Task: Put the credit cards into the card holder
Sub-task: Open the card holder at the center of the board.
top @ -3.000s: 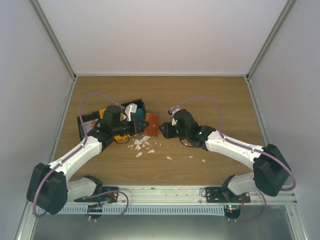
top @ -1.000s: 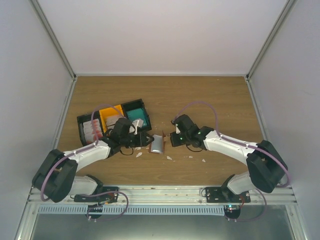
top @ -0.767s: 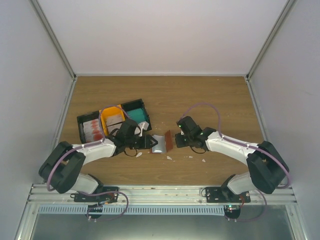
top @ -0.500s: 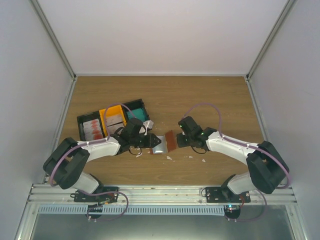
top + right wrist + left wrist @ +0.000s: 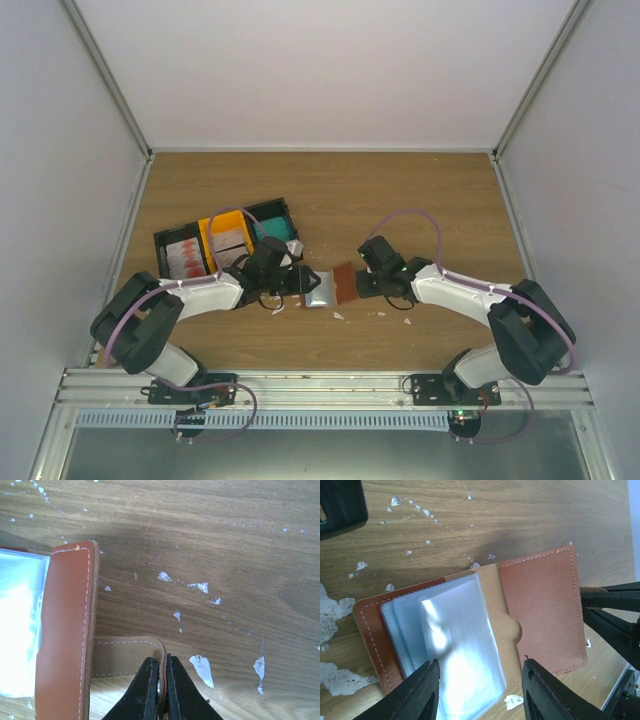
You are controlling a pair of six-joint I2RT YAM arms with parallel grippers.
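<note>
The reddish-brown card holder [image 5: 344, 283] lies open on the table, its clear sleeves [image 5: 318, 291] facing up. My right gripper [image 5: 357, 284] is shut on its closing tab [image 5: 125, 655] at the holder's right edge [image 5: 65, 630]. My left gripper [image 5: 302, 284] is open and empty, its fingers [image 5: 427, 690] straddling the sleeves [image 5: 455, 640] from the holder's near side [image 5: 540, 605]. The credit cards sit in the bin: white with red marks [image 5: 184, 258], whitish-grey [image 5: 230, 240], teal [image 5: 268, 229].
The black and orange bin [image 5: 160, 243] stands behind my left arm; its corner shows in the left wrist view [image 5: 340, 502]. Small white scraps [image 5: 338, 315] lie on the wood around the holder, also in the right wrist view [image 5: 202, 662].
My left gripper came down, over the holder. The holder moved toward the front and my right gripper pulled its flap open to the right.
</note>
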